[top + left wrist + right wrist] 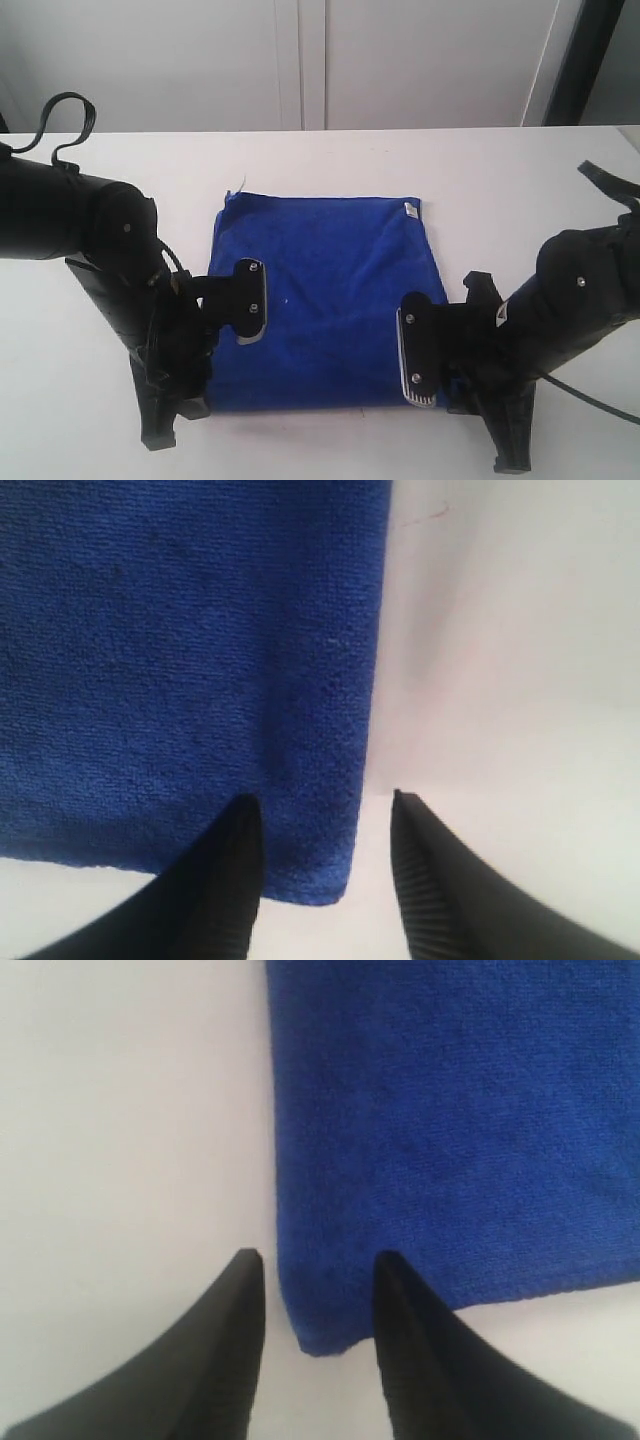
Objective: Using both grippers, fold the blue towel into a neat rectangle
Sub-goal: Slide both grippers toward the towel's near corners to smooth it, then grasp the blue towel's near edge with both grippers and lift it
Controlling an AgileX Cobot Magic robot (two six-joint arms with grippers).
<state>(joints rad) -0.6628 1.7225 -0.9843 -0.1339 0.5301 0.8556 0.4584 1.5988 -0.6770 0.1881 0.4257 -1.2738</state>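
Towel (330, 290) flat on table (520, 190) (white tag (410, 209) at one far corner). Left gripper (322, 805) and right gripper (315, 1260) both spread apart, each astride a near corner.

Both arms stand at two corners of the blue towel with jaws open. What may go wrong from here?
The left gripper and right gripper each straddle, jaws open, only a corner tip of the royal-blue microfibre towel; closing may catch too little cloth, and it may slip out on lifting.
In the exterior view the two grippers seem at unequal depth along the towel, so the fold may come out skewed.
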